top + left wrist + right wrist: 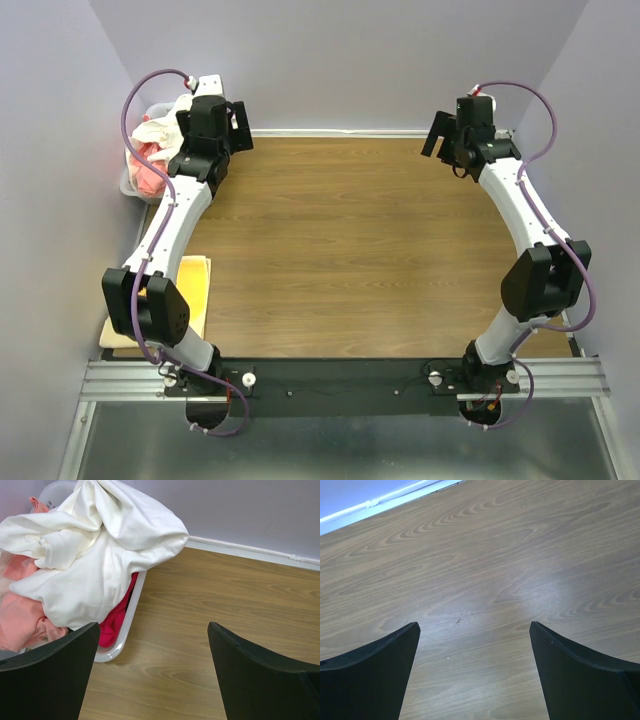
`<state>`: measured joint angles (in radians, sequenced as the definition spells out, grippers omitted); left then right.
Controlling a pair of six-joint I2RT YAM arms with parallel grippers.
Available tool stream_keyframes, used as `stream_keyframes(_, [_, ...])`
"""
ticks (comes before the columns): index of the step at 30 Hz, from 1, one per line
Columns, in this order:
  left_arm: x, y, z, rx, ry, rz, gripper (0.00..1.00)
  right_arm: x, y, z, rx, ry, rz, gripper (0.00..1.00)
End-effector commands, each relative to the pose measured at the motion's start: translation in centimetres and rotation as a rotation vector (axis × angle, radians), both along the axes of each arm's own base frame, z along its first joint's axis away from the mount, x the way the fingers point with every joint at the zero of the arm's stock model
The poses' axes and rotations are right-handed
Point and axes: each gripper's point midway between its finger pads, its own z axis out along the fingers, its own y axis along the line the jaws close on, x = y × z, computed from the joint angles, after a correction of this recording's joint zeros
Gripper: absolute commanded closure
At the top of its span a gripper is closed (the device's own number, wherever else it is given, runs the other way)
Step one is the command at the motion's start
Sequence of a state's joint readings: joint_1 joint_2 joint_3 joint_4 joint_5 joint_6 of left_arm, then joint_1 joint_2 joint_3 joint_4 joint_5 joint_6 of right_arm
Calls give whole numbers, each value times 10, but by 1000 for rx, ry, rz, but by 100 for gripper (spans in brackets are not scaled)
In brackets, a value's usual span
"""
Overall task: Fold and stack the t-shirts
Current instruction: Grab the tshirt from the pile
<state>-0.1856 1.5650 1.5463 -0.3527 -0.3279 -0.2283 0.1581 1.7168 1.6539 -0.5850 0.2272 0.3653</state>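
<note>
Left wrist alone shows a red t-shirt (118, 619) — under the white t-shirt (100, 545).

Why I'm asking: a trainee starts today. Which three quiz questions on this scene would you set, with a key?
1. True or false: the left gripper is shut on cloth.
2. Where do the t-shirts lie? A) heaped in the basket at the far left corner of the table; B) folded at its middle; C) spread along its near edge.
3. Fill in: the right gripper is ____ and holds nothing.
Key: 1 false, it is open and holds nothing; 2 A; 3 open.
</note>
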Motion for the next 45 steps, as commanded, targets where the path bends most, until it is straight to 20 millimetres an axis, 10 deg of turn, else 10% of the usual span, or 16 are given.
stream_keyframes(1, [-1, 1, 20, -3, -54, 15, 2, 11, 4, 13, -2, -44, 9, 0])
stream_keyframes(14, [10, 20, 0, -23, 9, 173, 11, 12, 4, 7, -3, -31, 12, 0])
stream_keyframes(29, [51, 129, -51, -225, 125, 368, 14, -4, -1, -13, -6, 11, -18, 0])
stream_keyframes(45, [70, 142, -132, -267, 285, 375, 25, -6, -6, -34, -14, 55, -56, 0])
